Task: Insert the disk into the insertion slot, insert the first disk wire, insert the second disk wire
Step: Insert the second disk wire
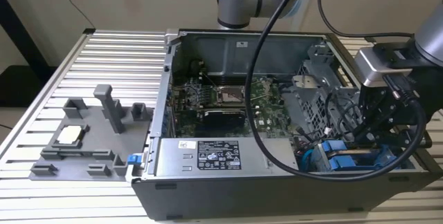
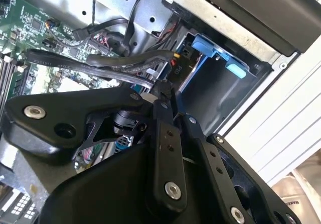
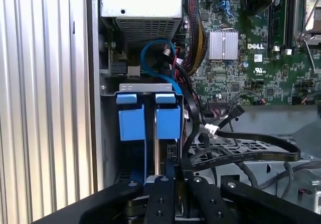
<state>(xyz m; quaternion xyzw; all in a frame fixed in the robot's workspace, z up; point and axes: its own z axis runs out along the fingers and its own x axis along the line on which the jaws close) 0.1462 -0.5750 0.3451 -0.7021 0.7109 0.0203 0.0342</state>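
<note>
1. The pincer (image 3: 173, 171) hung inside the open computer case (image 1: 229, 195), just above the drive bay; its fingers were closed to a narrow gap.
2. The disk (image 3: 167, 121), in its blue frame, sat upright in the bay slot directly ahead of the pincer, beside another blue carrier (image 3: 131, 121).
3. Black cables (image 3: 241, 156) crossed near the pincer.
4. A white printed label (image 1: 218, 156) lay on the power supply.
5. The case rested on a ribbed metal tabletop (image 1: 111, 45).

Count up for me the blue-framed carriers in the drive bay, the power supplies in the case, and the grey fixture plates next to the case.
Blue-framed carriers: 2
Power supply: 1
Grey fixture plate: 1
Total: 4
</note>
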